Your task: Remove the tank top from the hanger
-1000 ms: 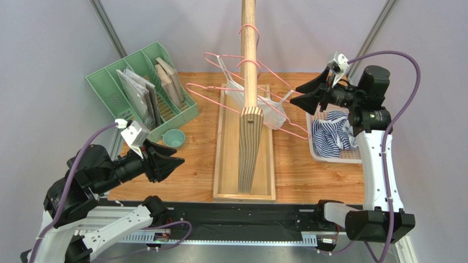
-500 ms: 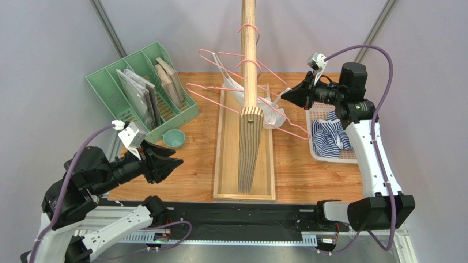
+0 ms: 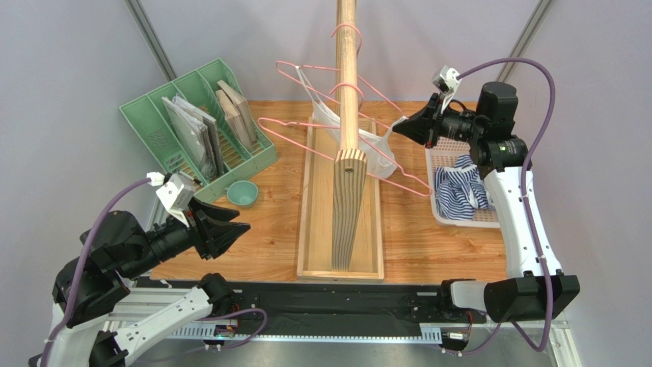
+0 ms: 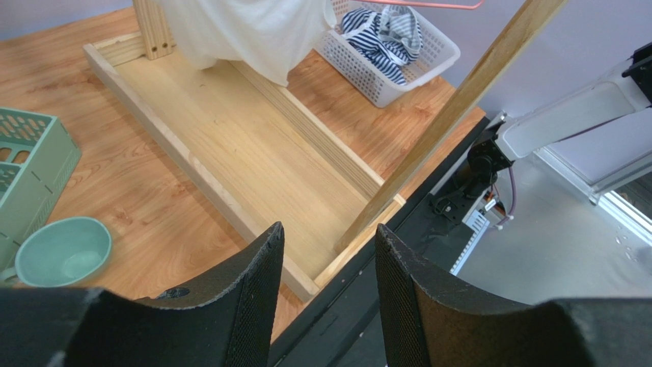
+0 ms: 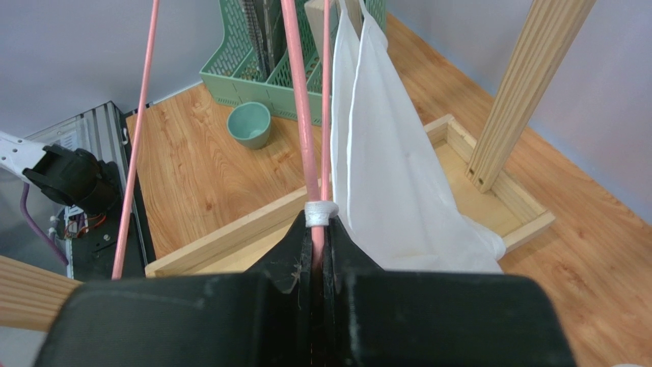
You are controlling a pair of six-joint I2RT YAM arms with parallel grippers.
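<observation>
Clamping the pink hanger [image 5: 302, 115], my right gripper [image 5: 317, 229] could yank it off the rail [image 3: 348, 76], tank top [image 5: 390, 191] attached; left gripper [image 4: 327, 237] gapes idle.

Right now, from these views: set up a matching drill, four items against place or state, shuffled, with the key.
Items
1. tank top
2. bowl
3. striped shirt
4. right arm's fingers

Place or state
A. in the white basket
B. shut on the pink hanger
C. hanging from the pink hanger
D. on the table beside the green file rack

Pairs: 1-C, 2-D, 3-A, 4-B
</observation>
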